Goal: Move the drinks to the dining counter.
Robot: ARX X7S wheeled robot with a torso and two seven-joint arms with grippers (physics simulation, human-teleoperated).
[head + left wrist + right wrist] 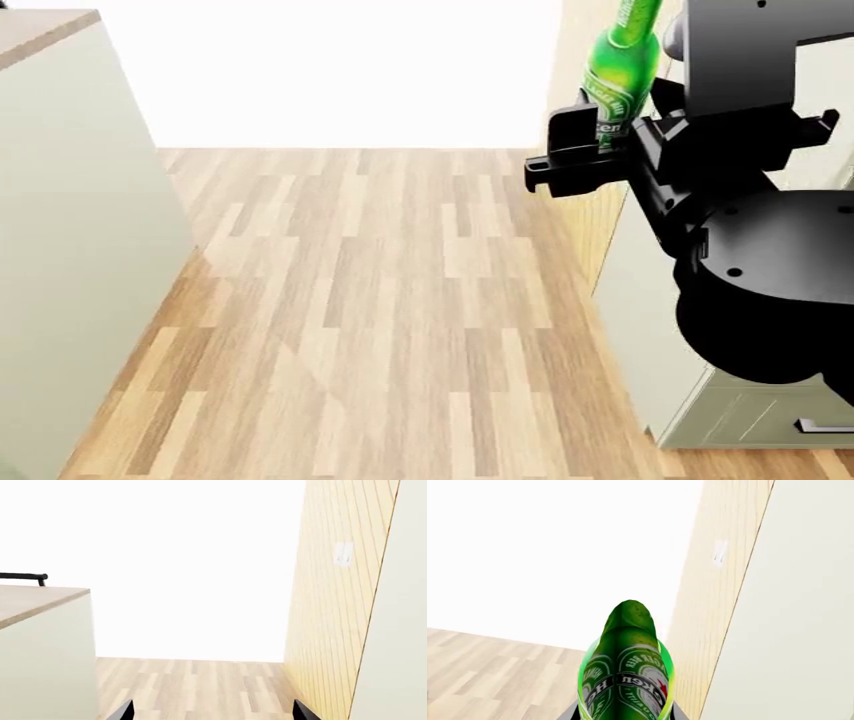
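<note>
Carrying the green bottle [622, 70] upright in my right gripper [601, 150], jaws clamped around its labelled body so it rides steady above the floor [374, 300], right of the counter [67, 200]. My left gripper [212, 711] spreads wide, empty.

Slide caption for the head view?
Right hand carries the green glass bottle upright above the wood-plank floor, no counter reached.

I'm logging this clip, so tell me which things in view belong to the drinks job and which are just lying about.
Belongs to the job:
- green bottle, gripped upright
- right gripper, shut on it
- left gripper, open, holding nothing

Just there:
- wood floor
- slatted wood wall
- pale cabinet
</note>
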